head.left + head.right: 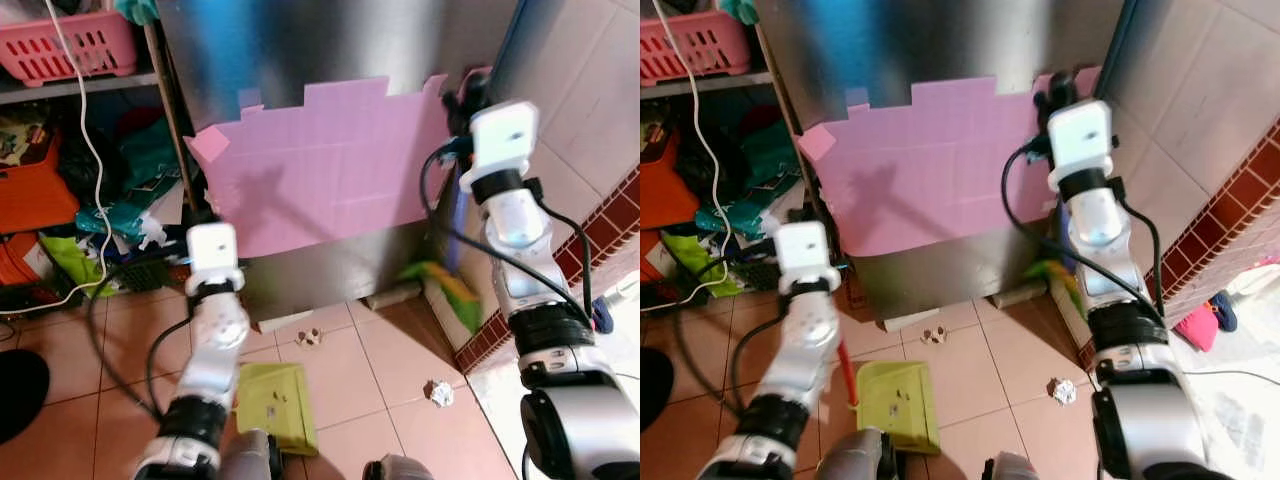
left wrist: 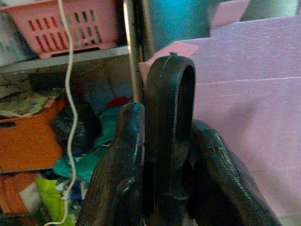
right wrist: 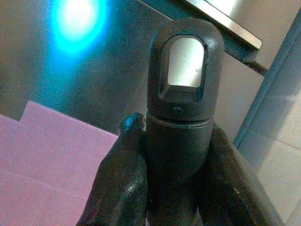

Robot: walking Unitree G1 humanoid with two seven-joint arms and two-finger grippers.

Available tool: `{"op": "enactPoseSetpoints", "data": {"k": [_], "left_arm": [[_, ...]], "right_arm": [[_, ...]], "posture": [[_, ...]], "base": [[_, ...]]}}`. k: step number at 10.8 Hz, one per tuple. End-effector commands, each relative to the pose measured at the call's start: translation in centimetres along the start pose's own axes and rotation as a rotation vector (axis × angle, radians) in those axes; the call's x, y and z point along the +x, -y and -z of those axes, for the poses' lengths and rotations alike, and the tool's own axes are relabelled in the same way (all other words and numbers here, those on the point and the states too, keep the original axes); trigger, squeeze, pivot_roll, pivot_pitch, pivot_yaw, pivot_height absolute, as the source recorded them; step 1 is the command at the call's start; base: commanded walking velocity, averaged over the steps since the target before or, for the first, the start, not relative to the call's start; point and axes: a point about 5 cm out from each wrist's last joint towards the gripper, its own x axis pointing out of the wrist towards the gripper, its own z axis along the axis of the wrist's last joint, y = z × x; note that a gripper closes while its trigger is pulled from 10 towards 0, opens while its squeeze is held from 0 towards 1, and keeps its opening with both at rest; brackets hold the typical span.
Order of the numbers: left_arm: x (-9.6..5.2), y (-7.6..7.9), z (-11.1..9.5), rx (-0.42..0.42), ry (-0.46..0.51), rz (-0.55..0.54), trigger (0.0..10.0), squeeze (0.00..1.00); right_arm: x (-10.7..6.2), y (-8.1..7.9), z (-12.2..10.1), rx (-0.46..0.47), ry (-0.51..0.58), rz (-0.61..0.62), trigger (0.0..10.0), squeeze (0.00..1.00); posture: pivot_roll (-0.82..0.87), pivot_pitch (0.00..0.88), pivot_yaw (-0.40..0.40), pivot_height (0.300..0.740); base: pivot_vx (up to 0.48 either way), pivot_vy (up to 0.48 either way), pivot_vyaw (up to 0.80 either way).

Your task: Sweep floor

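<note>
Pink film [image 1: 330, 165] covered the grey metal cabinet [image 1: 310, 270]. The dustpan [image 1: 275, 400] was lime green, its handle [image 1: 846, 375] red. Floor tiles [image 1: 400, 400] were salmon pink; white crumpled paper [image 1: 440, 393] lay on them. The basket [image 1: 70, 45] was pink, the bin [image 1: 35, 190] orange, and the wall band [image 1: 600, 240] dark red brick.

Dustpan [image 1: 275, 405], paper scraps [image 1: 439, 393] on tiled floor [image 1: 370, 375]

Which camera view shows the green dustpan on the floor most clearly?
The right eye view: the green dustpan lies open on the tiles beside the left arm, with its red handle visible and little covered. In the left eye view the left arm hides its near edge. The left wrist view shows the handle's black loop in the left pincer.
</note>
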Motion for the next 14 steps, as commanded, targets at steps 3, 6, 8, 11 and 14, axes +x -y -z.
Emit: {"op": "enactPoseSetpoints", "data": {"k": [3,6,8,11,14], "left_arm": [[-0.5,1.1,0.6,-0.031,-0.025,0.07,10.0,0.0],[-0.6,0.1,1.1,-0.031,-0.03,0.053,10.0,0.0],[-0.5,-0.3,1.2,-0.027,-0.027,0.05,10.0,0.0],[-0.4,-0.2,1.2,-0.022,-0.024,0.064,10.0,0.0],[-0.2,0.2,1.1,-0.023,-0.02,0.076,10.0,0.0]], "right_arm": [[-2.1,-0.9,3.6,-0.12,-0.146,-0.108,10.0,0.0],[-4.8,-1.0,6.3,-0.177,-0.293,-0.188,10.0,0.0],[-6.8,0.2,8.0,-0.199,-0.406,-0.187,10.0,0.0],[-9.3,1.1,9.2,-0.023,-0.592,-0.172,10.0,0.0],[-9.5,-1.8,6.9,0.28,-0.623,-0.35,10.0,0.0]], "posture": [[-0.09,0.0,-0.014,0.74],[-0.08,0.0,-0.017,0.74],[-0.09,0.0,-0.012,0.74],[-0.1,0.0,-0.004,0.74],[-0.12,0.0,0.006,0.74]], "base": [[0.0,0.0,0.0],[0.0,0.0,0.0],[0.0,0.0,0.0],[0.0,0.0,0.0],[0.0,0.0,0.0]]}}
